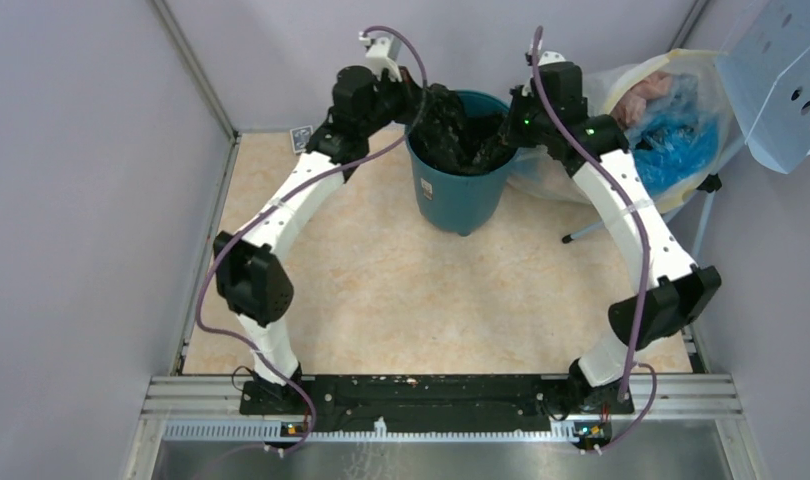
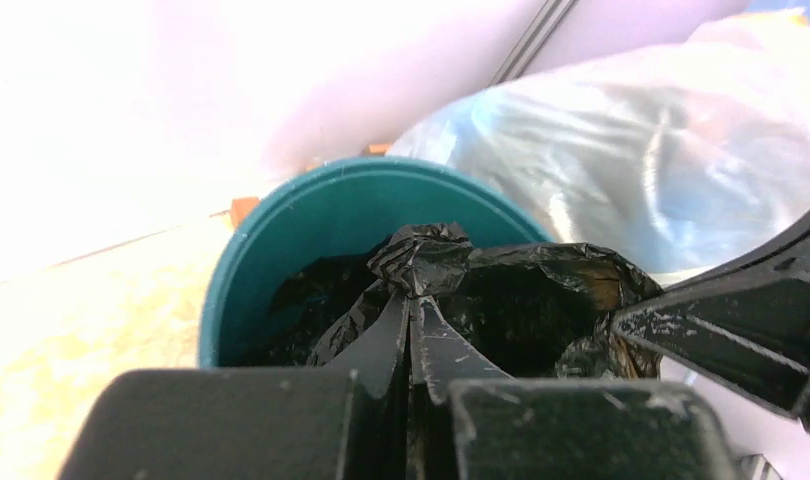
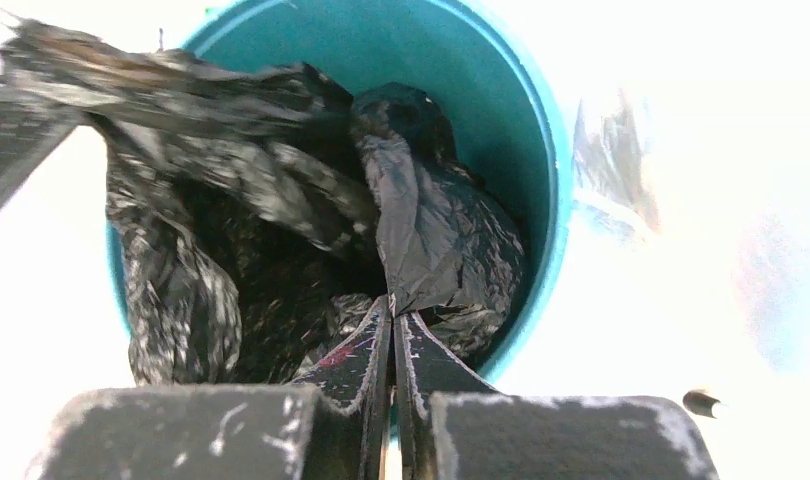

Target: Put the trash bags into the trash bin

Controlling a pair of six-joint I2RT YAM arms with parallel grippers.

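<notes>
Black trash bag [image 1: 449,130] sits mostly inside the teal trash bin [image 1: 459,200] at the worktop's far side; left end effector [image 2: 413,300] and right end effector [image 3: 392,305] pinch its edges at the rim, not yet released

There is one green bin [image 1: 459,200], one black bag [image 1: 449,125], one whitish sack [image 1: 681,125], one perforated blue panel [image 1: 781,80], and two arms: left arm [image 1: 291,200], right arm [image 1: 631,215].
</notes>
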